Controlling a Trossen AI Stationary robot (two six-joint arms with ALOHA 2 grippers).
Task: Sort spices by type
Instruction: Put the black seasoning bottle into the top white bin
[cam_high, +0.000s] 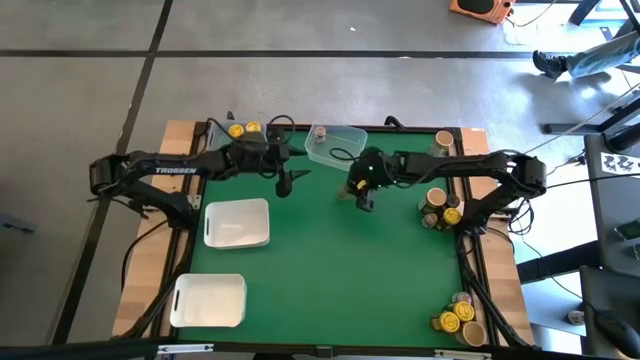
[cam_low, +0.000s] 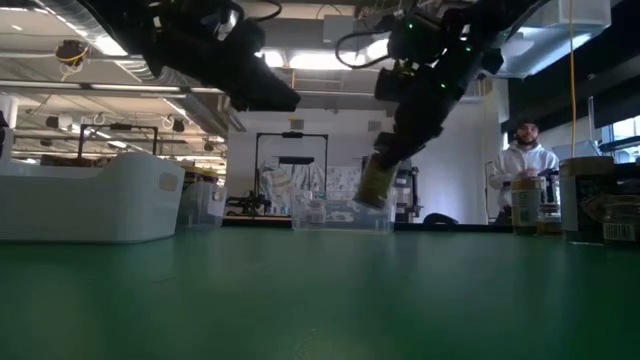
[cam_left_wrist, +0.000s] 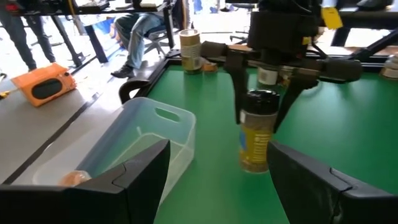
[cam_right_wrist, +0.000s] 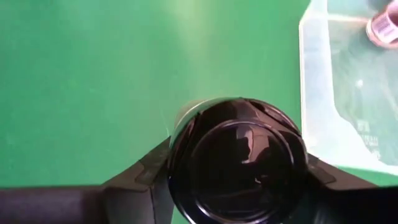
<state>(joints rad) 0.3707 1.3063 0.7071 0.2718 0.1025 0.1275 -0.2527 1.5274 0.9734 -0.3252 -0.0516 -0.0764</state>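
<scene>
A: Right gripper (cam_high: 358, 192), near table centre: what does it pinch?

B: Fingers pressed on the lid end of a dark-lidded spice jar (cam_left_wrist: 256, 129) with a yellow label, held clear of the green table (cam_high: 330, 280) and tilted.

A: Position relative to the clear tub (cam_high: 336, 146)?

B: Just beside it, at about five o'clock in the high view; a grey-pink-lidded jar (cam_right_wrist: 385, 28) lies inside.

A: Left gripper (cam_high: 284, 184)?

B: Fingers spread, empty, at the tub's eight o'clock.
</scene>
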